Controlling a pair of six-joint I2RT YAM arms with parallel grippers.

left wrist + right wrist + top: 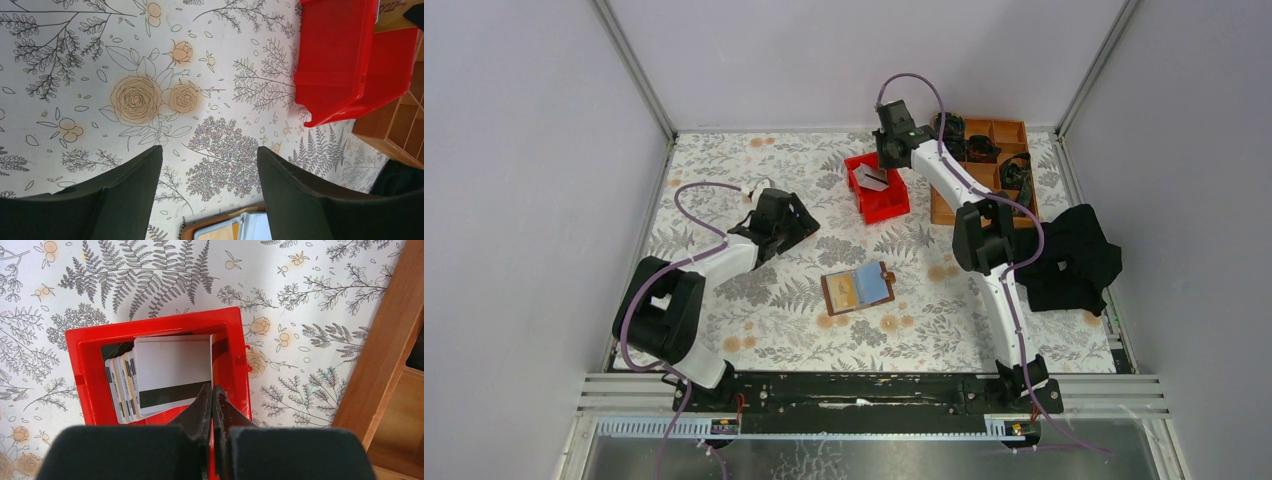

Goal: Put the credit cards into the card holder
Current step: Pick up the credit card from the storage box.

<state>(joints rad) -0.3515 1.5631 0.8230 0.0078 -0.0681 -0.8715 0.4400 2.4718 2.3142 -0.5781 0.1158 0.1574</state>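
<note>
Brown card holder (858, 289), one, red bin (890, 208), one

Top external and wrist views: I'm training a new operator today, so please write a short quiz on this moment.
1. True or false: the card holder lies open on the table.
2. The credit cards stand stacked in: A the red bin, B the wooden tray, C the black cloth?
3. Which arm's tool stands open?
Key: 1 true; 2 A; 3 the left tool.
</note>
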